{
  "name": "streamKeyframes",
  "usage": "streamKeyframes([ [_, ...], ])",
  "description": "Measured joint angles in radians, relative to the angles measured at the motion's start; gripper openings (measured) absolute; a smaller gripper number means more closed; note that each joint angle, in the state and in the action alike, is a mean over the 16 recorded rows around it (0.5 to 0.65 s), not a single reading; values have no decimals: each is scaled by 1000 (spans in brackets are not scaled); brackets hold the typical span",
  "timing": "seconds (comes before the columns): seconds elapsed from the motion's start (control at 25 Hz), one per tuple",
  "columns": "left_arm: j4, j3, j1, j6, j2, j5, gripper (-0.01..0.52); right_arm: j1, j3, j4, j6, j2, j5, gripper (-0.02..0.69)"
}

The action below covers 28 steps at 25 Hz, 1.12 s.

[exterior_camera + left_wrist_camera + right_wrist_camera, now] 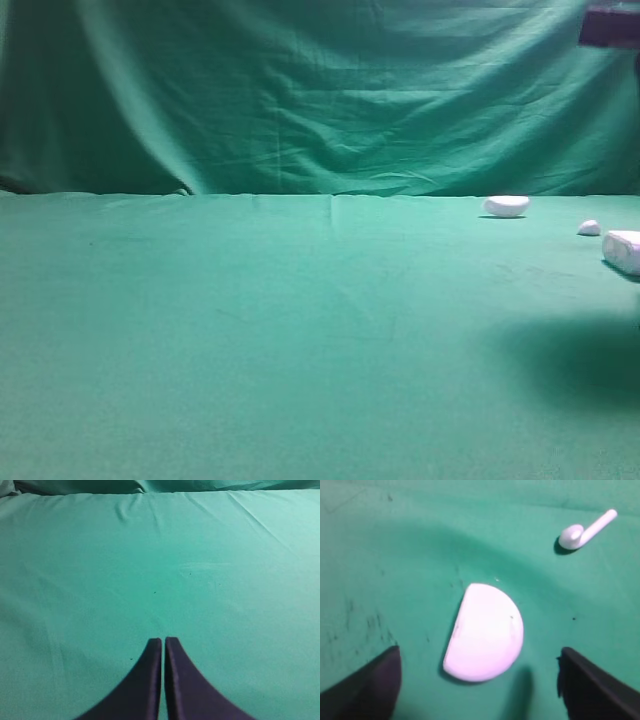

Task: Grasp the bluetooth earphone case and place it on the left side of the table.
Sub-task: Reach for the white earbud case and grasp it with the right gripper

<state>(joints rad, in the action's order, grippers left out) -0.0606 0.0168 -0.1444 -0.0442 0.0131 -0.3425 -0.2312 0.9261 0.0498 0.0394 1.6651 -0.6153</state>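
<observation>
Overhead, right claw [479, 680] splayed wide, straddling bluetooth earphone case [485, 632].

The left pincer [163, 641] is hanging over the green desk [225, 595], its two dark fingers [145, 680] pressing almost together with only a thin slit between. Faint creases are running across the cloth near the far edge.
</observation>
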Motion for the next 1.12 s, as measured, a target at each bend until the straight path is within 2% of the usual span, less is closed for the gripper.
streamKeyframes([
  [0.08,0,0,0,0,0,0,0,0,0,3,0,21,19,558],
  [0.16,0,0,0,0,0,0,0,0,0,8,0,39,33,554],
  [0.4,0,0,0,0,0,0,0,0,9,31,0,73,42,450],
  [0.6,0,0,0,0,0,0,0,-11,68,43,-5,83,-14,379],
  [0.8,0,0,0,0,0,0,0,-71,206,35,-35,90,-98,321],
  [1.12,0,0,0,0,0,0,0,-283,583,-6,-104,199,-234,317],
])
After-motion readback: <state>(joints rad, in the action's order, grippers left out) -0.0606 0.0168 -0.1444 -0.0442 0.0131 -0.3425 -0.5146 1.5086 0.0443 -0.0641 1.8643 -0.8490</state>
